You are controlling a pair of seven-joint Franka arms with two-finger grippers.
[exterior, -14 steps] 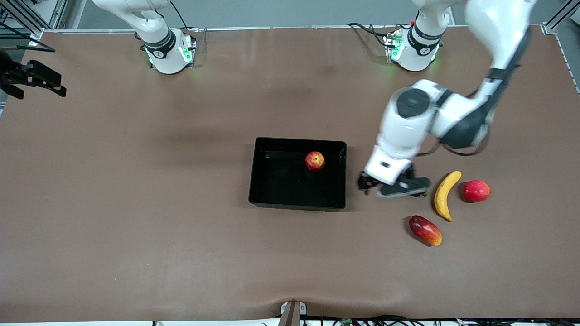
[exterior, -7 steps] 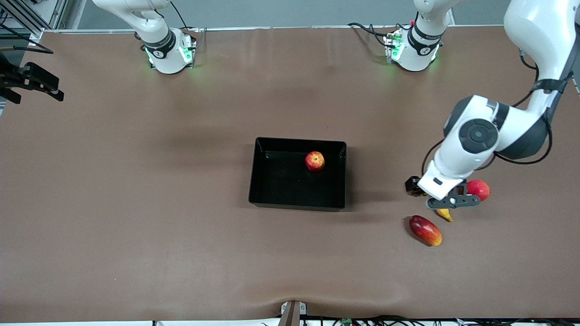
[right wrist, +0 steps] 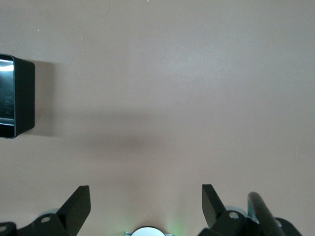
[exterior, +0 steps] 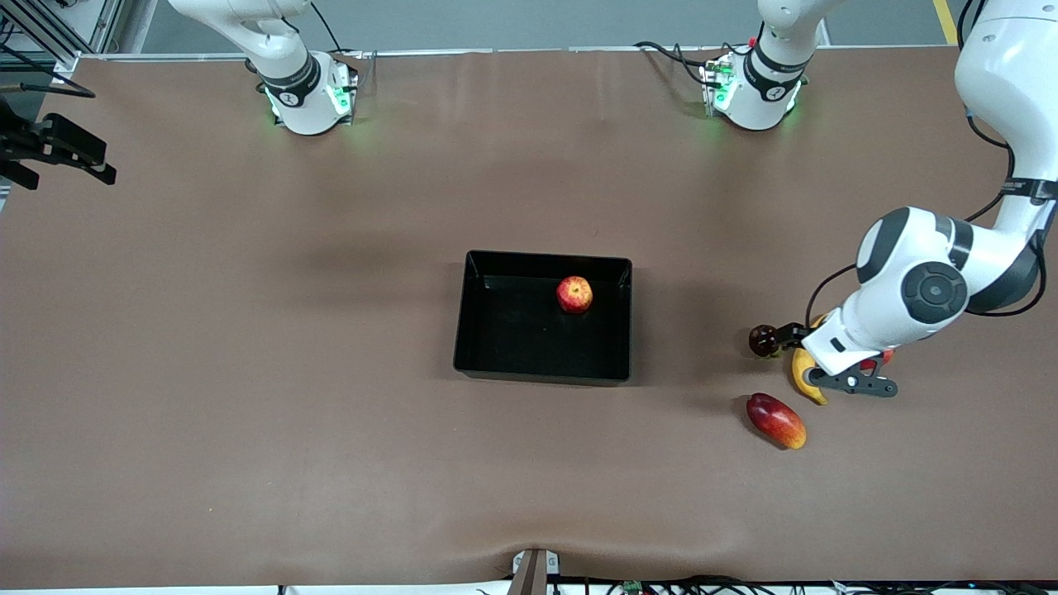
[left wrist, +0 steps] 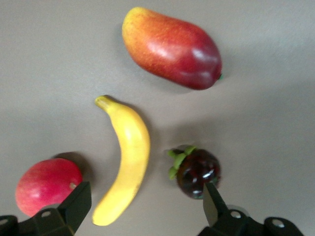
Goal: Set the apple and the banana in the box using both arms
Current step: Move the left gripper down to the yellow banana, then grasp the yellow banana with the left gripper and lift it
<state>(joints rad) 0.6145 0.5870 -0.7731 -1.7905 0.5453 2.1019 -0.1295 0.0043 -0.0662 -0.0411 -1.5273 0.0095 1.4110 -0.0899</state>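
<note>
The apple [exterior: 574, 294] lies in the black box [exterior: 541, 364] at mid-table. The yellow banana [exterior: 800, 372] lies on the table toward the left arm's end, partly hidden under my left gripper [exterior: 822, 362]. In the left wrist view the banana [left wrist: 127, 157] lies between the open fingers, and my left gripper [left wrist: 145, 206] hovers above it, empty. My right gripper [exterior: 62, 149] waits over the table's edge at the right arm's end; in its wrist view it [right wrist: 145, 201] is open and empty, with a corner of the box [right wrist: 15, 98] in sight.
Around the banana lie a red-orange mango [exterior: 775, 421], a dark mangosteen [exterior: 761, 340] and a plain pinkish-red fruit [left wrist: 47, 186], mostly hidden under the left hand in the front view. The mangosteen [left wrist: 198, 172] sits close to one left finger.
My left gripper has swung from beside the box toward the left arm's end and now hangs over the banana, uncovering the mangosteen. The right arm has barely moved.
</note>
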